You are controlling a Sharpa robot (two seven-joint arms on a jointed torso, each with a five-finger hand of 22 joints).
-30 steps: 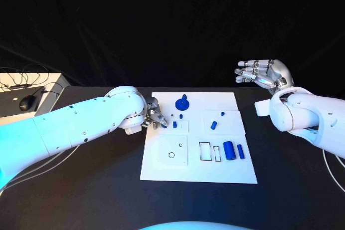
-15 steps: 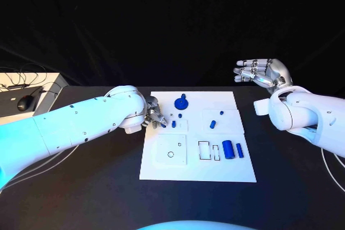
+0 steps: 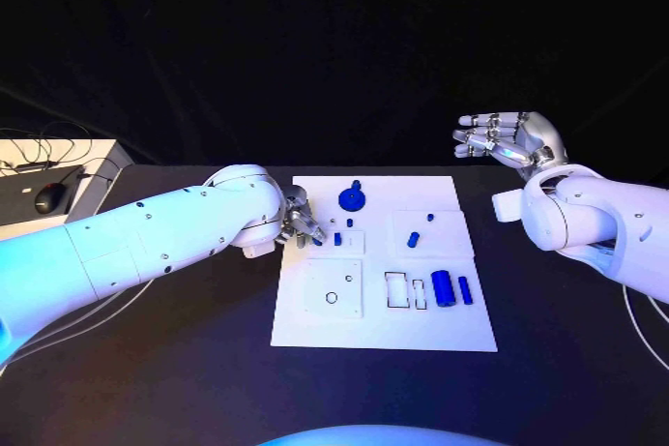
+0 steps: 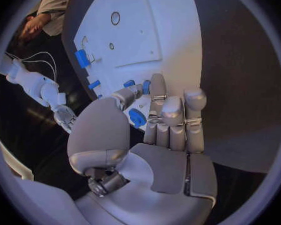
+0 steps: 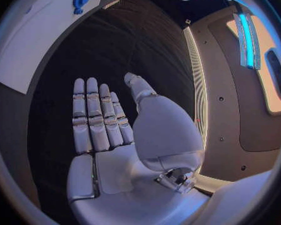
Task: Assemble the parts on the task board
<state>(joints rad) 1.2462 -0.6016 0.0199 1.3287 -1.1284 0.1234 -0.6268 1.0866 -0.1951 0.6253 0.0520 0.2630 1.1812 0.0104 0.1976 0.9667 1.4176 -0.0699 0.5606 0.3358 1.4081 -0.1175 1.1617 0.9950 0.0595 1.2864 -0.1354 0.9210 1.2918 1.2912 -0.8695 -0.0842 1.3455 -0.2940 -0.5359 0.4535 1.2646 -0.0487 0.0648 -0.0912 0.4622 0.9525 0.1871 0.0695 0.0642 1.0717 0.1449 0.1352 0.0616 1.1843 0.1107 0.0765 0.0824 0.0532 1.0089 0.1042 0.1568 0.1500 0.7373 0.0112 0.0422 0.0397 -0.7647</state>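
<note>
1. At the task board's left edge, near its far corner: left hand [image 3: 303, 228], fingers bent down together over a small blue part [image 4: 137, 118]; cannot tell whether pinched or merely touched.
2. In the left wrist view, fingers [image 4: 175, 120] lying side by side, thumb curled toward them, blue part just at the fingertips.
3. Just beside that hand on the task board [image 3: 384, 330]: a short blue peg [image 3: 337, 240] upright near a square outline.
4. Farther back, near the board's far edge: round blue disc with a knob [image 3: 352, 198], a tiny blue pin [image 3: 350, 223] just in front of it.
5. Toward the board's right half: a slanted blue peg [image 3: 413, 240], a small blue dot [image 3: 431, 217] behind it.
6. Near the right edge: thick blue cylinder [image 3: 444, 288] and thin blue bar [image 3: 464, 290], side by side, beside two rectangular slots.
7. Well apart, raised above the table's far right: right hand [image 3: 507, 140], spread, holding nothing.
8. Under everything: black table [image 3: 167, 369].
</note>
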